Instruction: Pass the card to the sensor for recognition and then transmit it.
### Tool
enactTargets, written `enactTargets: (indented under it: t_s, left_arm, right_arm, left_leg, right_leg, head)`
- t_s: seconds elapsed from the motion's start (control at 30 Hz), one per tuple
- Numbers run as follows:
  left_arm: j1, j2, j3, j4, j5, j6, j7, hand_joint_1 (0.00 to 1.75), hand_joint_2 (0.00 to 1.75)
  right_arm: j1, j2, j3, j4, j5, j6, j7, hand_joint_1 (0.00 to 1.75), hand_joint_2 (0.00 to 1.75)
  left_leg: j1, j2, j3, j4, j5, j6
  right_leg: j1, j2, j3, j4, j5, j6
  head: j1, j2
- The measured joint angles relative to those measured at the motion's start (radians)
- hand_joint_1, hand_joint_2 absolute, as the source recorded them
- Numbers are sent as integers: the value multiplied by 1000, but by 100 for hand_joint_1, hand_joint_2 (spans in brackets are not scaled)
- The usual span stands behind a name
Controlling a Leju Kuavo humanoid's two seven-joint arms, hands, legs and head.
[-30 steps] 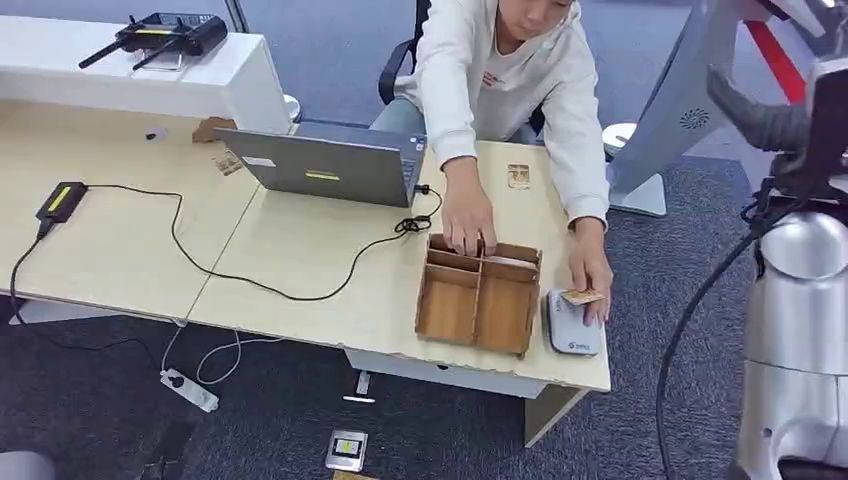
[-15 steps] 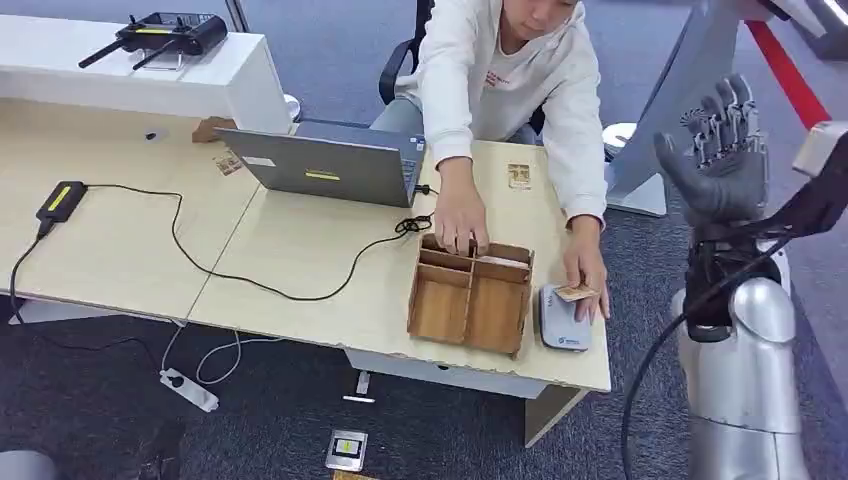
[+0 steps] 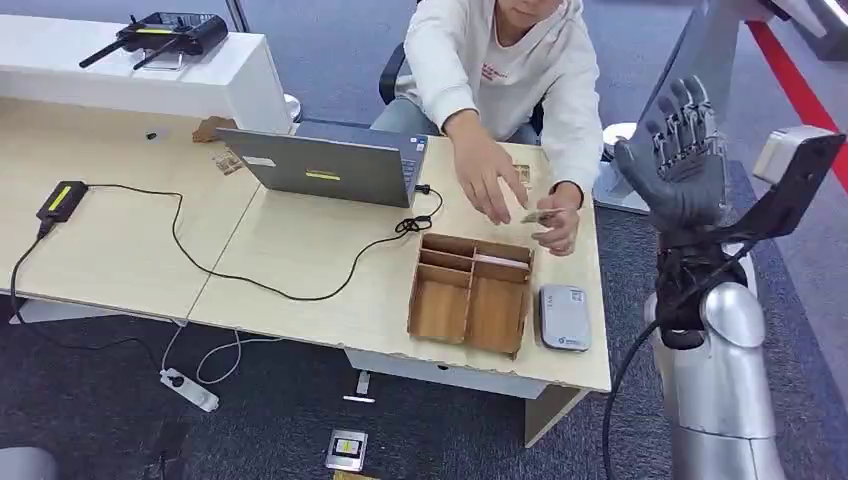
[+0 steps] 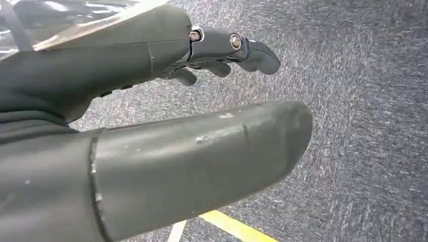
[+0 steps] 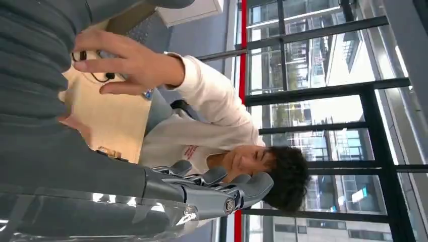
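The robot's dark grey right hand (image 3: 680, 165) is standing raised beside the pale wooden desk (image 3: 300, 260), fingers spread, holding nothing.

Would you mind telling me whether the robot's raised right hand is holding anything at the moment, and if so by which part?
Nothing is held: the right hand is raised beside the table with its fingers spread. The card is pinched at its edge in the person's hand.

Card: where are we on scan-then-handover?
Done: nothing confirmable; the grey sensor lies bare beside the wooden tray. In hand: the person's hands hold the card above the desk, and the raised right hand has spread fingers holding nothing. The left hand hangs over carpet, holding nothing. Left: take the card, pass it over the sensor, hand it on.
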Motion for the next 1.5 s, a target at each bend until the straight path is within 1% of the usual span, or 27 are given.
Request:
enactTargets:
  t_s: [0.2,0.23,0.3,0.33,0.4,0.5,0.57,0.6,0.63,0.67,0.73,0.8,0.87,0.9,1.0,1.1,1.17,1.23,1.27,1.3,1.37,1.43,1.5]
  left_arm:
    - [0,0,0,1,35,2,10,0,0]
    - [0,0,2,1,52,8,11,0,175]
    - [0,1,13,1,97,20,13,0,175]
    - [0,7,23,1,121,21,9,0,0]
    - [0,25,44,-2,175,15,-2,0,0]
    - [0,62,76,-17,193,-14,-13,0,0]
    - [0,78,94,-29,212,-26,-8,0,0]
    - [0,84,106,-35,229,-42,3,0,0]
    - [-1,94,121,-37,248,-72,15,0,0]
    - [-1,105,135,-37,259,-101,15,0,0]
    - [0,124,155,-37,262,-150,-13,0,0]
    - [-1,139,168,-35,254,-166,-49,0,0]
    - [-1,149,175,-35,232,-148,-80,0,0]
    - [-1,156,175,-34,219,-138,-82,0,0]
    - [-2,184,175,-30,177,-74,-58,0,0]
    - [-4,209,174,-24,140,-58,-43,0,0]
    - [-5,212,174,-20,122,-49,-43,0,0]
    - [-5,213,169,-15,77,-21,-47,0,0]
    - [-4,216,163,-15,33,0,-55,0,0]
    - [-2,219,149,-14,-38,27,-60,0,0]
    - [3,216,91,-8,-226,100,-63,0,0]
    - [3,209,35,4,-313,137,-84,0,0]
    - [2,202,-21,23,-356,137,-118,0,0]
  right_arm:
    - [0,5,13,-2,-44,13,-3,0,175]
    - [0,6,18,-2,-47,13,-5,0,175]
    - [-1,7,23,-2,-50,14,-10,0,175]
    - [-2,7,24,-3,-45,14,-11,0,175]
    - [-4,6,25,-5,-37,14,-11,0,175]
    - [-6,4,25,-11,-32,4,-9,0,175]
    - [-6,0,25,-11,-23,-13,-11,0,175]
    - [-5,-3,24,-14,-15,-26,-11,0,175]
    - [-2,-11,21,-21,-7,-42,-11,0,175]
    - [4,-18,18,-32,-2,-52,-11,0,175]
    - [18,-35,9,-54,-1,-69,2,0,175]
    - [31,-50,-4,-77,-5,-82,15,0,175]
    - [41,-62,-13,-100,-2,-92,18,0,175]
    - [43,-68,-16,-109,-1,-94,18,0,175]
    - [55,-81,-31,-128,8,-93,14,0,175]
    - [69,-88,-38,-134,20,-80,-6,0,175]
    - [75,-90,-42,-136,33,-79,-14,0,175]
    - [84,-90,-44,-143,56,-82,-14,0,175]
    - [88,-90,-44,-144,58,-82,-10,0,175]
    - [92,-89,-44,-143,57,-82,1,0,175]
    - [100,-86,-42,-141,47,-90,11,0,175]
    - [105,-82,-40,-135,39,-101,0,0,175]
    - [106,-78,-37,-125,30,-109,-21,0,175]
  left_leg:
    - [0,0,0,0,0,0]
    - [0,0,0,0,0,0]
    - [0,0,0,0,0,0]
    - [0,0,0,0,0,0]
    - [1,0,0,0,0,0]
    - [1,0,0,0,0,0]
    - [1,0,0,0,0,0]
    - [1,0,0,0,0,0]
    - [1,0,0,0,0,0]
    - [1,0,1,0,0,0]
    - [1,0,0,0,0,0]
    - [0,0,0,0,0,0]
    - [0,1,0,0,0,0]
    - [0,1,0,0,0,0]
    - [0,1,1,0,0,0]
    - [0,1,1,0,0,0]
    - [1,1,1,0,0,0]
    - [1,1,1,0,0,0]
    - [1,1,1,0,0,0]
    - [1,1,1,0,0,0]
    - [-1,1,0,0,0,0]
    - [-1,1,0,0,0,0]
    - [-1,1,0,0,0,0]
  right_leg:
    - [0,0,0,0,0,0]
    - [0,0,0,0,0,0]
    - [0,0,0,0,0,0]
    - [0,0,0,0,0,0]
    - [1,0,0,0,0,0]
    - [1,0,0,0,0,0]
    - [1,0,0,0,0,0]
    - [1,0,0,0,0,0]
    - [1,0,0,0,0,0]
    - [1,0,0,0,0,0]
    - [1,0,0,0,0,0]
    - [0,0,0,0,0,0]
    - [0,1,0,0,0,0]
    - [0,1,0,0,0,0]
    - [1,1,0,0,0,0]
    - [1,1,0,0,0,0]
    - [1,1,0,0,0,0]
    - [1,1,0,0,0,0]
    - [1,1,0,0,0,0]
    - [1,1,0,0,0,0]
    - [0,1,0,0,0,0]
    - [-1,0,0,0,0,0]
    - [-1,1,0,0,0,0]
  head:
    - [0,0]
    - [0,0]
    - [0,0]
    - [0,0]
    - [0,0]
    - [0,0]
    - [0,0]
    - [0,0]
    - [0,0]
    - [1,0]
    - [0,0]
    - [0,0]
    - [0,0]
    - [0,0]
    - [0,0]
    - [0,0]
    - [0,0]
    - [1,0]
    - [0,0]
    - [0,0]
    - [0,0]
    - [0,0]
    - [0,0]
